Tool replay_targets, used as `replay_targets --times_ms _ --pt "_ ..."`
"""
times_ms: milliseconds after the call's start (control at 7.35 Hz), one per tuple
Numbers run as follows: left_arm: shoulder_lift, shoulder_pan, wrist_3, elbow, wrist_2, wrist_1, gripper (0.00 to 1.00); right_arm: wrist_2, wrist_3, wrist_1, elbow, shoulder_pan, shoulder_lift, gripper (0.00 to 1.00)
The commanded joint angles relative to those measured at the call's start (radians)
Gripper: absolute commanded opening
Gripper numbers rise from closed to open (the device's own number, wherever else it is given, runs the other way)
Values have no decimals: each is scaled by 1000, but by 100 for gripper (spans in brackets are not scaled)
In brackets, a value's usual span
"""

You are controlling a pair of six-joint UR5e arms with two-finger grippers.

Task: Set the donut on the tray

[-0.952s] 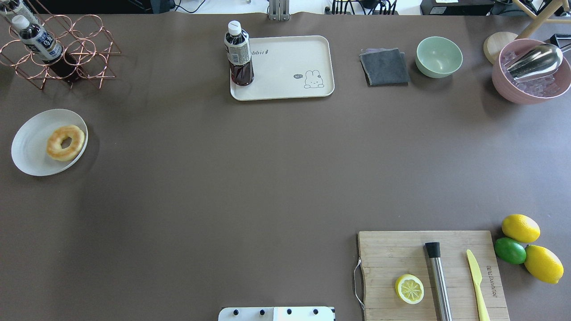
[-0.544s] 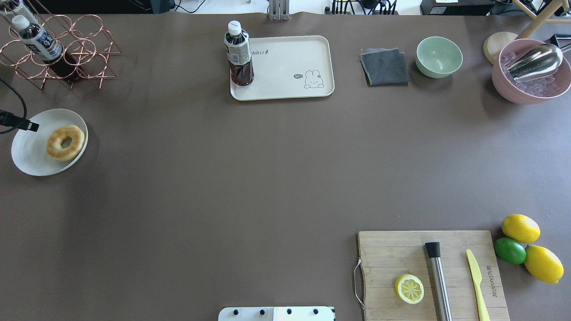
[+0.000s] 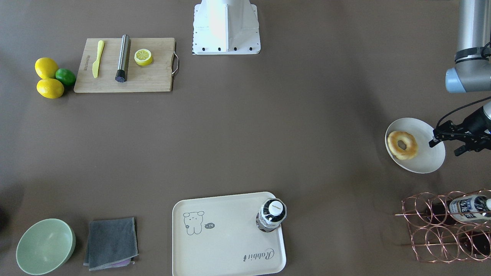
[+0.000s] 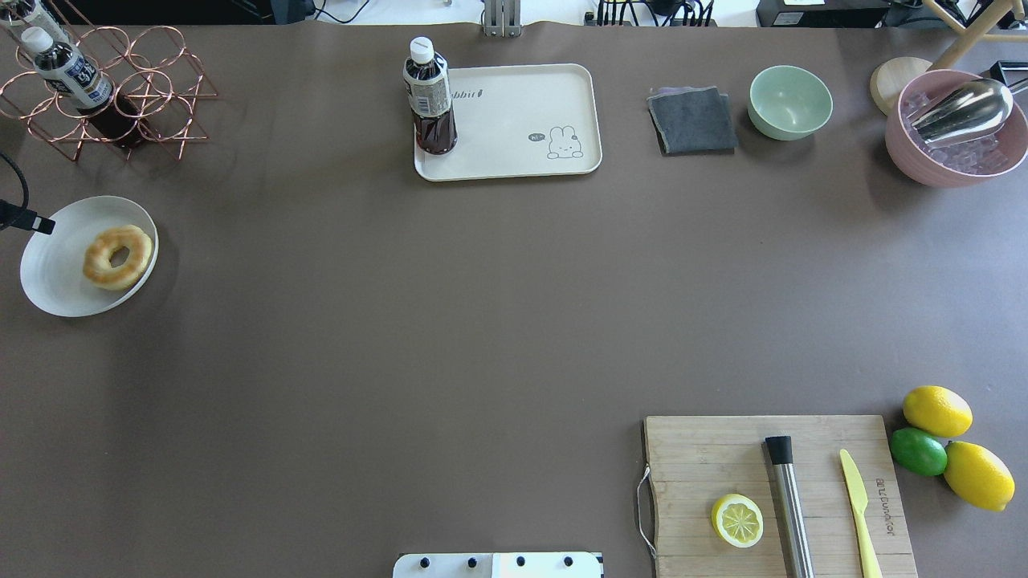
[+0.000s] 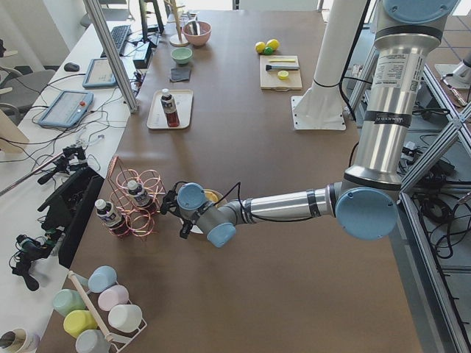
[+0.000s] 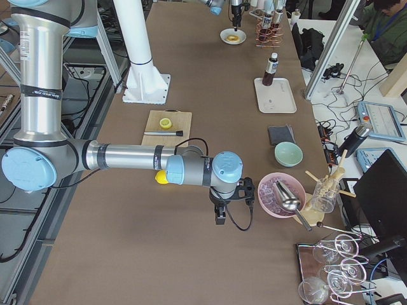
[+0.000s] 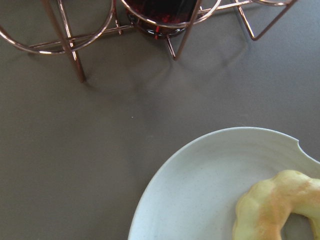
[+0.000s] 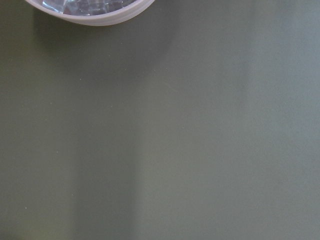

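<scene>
Donut point(image 3: 392, 145) lying on white plate point(image 3: 424, 161), well apart from tray point(image 3: 230, 241). Left gripper point(image 3: 445, 147) hovering at plate rim, fingers spread; right gripper point(image 6: 219, 219): open, empty. You're likely handling hard, smooth plate by its rim; pinch gently across one side.

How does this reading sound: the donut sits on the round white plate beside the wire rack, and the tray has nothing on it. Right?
Not quite. The tray is not bare: a bottle of dark drink stands upright at one corner, as the overhead view shows. The rest holds: the donut sits on the round white plate beside the wire rack.
</scene>
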Motion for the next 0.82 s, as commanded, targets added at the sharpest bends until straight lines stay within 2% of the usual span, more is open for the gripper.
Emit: replay_targets --times_ms 0,136,408,680 --pt "-1 -15 77 31 44 56 97 -1 0 0 0 0 1 100" --pt "-18 -14 75 58 69 54 97 1 0 0 2 0 1 100" --pt "-24 -11 68 71 59 49 85 1 0 0 0 0 1 100" --pt "-36 -6 64 74 16 49 83 1 0 0 0 0 1 100"
